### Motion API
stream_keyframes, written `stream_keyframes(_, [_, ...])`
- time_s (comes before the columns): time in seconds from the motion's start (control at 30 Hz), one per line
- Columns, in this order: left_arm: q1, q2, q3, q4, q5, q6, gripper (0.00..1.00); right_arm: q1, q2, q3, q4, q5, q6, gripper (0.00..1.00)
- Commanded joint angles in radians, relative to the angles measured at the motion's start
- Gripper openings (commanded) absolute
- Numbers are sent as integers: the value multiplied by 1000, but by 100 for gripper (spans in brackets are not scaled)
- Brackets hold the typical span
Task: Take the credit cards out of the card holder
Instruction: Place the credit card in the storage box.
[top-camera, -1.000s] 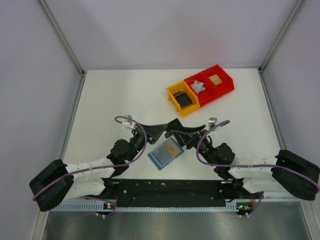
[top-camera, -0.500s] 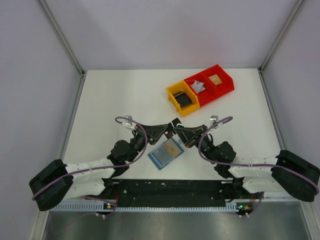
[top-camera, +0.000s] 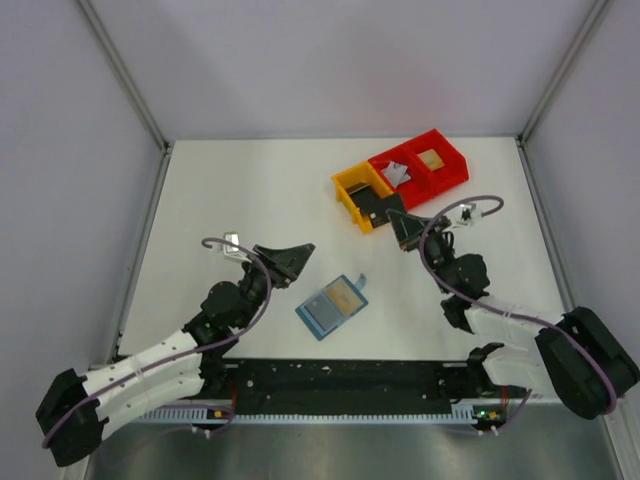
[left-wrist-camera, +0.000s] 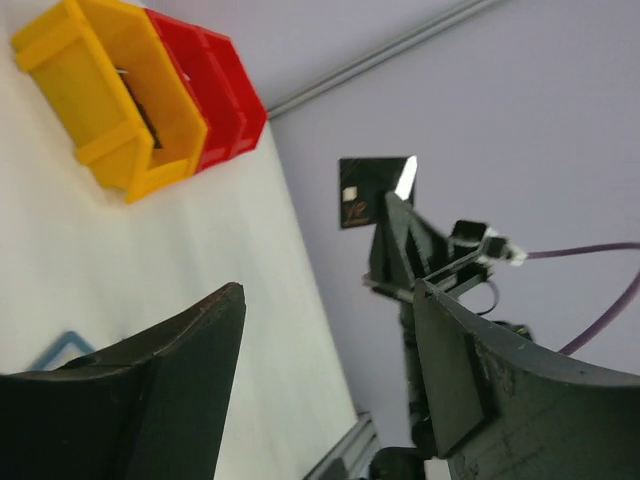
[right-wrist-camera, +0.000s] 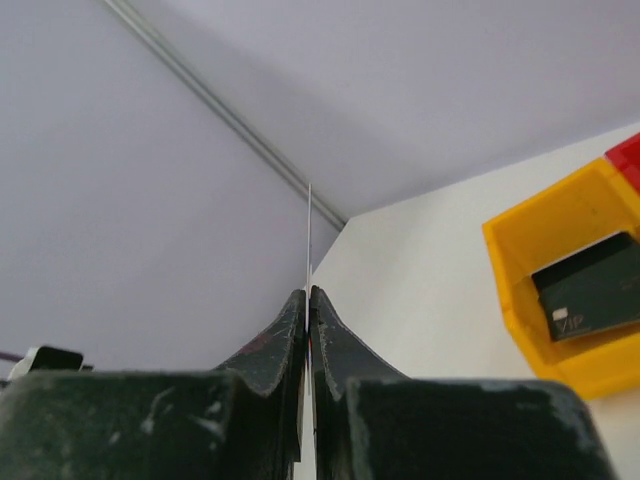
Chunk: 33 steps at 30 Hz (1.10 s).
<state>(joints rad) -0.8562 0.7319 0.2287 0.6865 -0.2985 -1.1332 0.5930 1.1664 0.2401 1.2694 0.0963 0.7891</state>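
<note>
The teal-blue card holder lies flat on the white table with a tan-yellow credit card on top of it. In the left wrist view only one blue corner of the card holder shows. My left gripper hovers open and empty to the left of the holder. My right gripper is raised beside the yellow bin, shut on a dark credit card, which shows edge-on in its own view.
A yellow bin holds another dark card. Two red bins adjoin it at the back right, with a pale card and a tan card. Grey walls enclose the table.
The right gripper shut on the dark card and carried it from the left gripper up to the yellow bin. The left gripper opened and drew back to the left.
</note>
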Motion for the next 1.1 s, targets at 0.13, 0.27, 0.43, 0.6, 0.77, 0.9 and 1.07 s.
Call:
stream_keyframes(0.13, [5, -107, 124, -609, -68, 384, 78, -212, 214, 315, -254, -231, -60, 0])
stream_keyframes(0.27, [5, -109, 109, -671, -77, 412, 83, -237, 387, 465, -338, -280, -114, 0])
stream_keyframes(0.43, [5, -92, 104, -682, -74, 417, 83, -237, 551, 600, -401, -258, -154, 0])
stream_keyframes(0.6, [5, -62, 104, -674, -64, 415, 84, -237, 627, 633, -392, -185, -172, 0])
stream_keyframes(0.77, [6, -26, 103, -663, -50, 401, 84, -236, 703, 685, -427, -198, -168, 0])
stream_keyframes(0.9, [6, -2, 110, -660, -30, 391, 84, -220, 745, 699, -423, -182, -160, 0])
stream_keyframes(1.07, [6, 6, 110, -662, -22, 382, 84, -206, 785, 723, -424, -181, -149, 0])
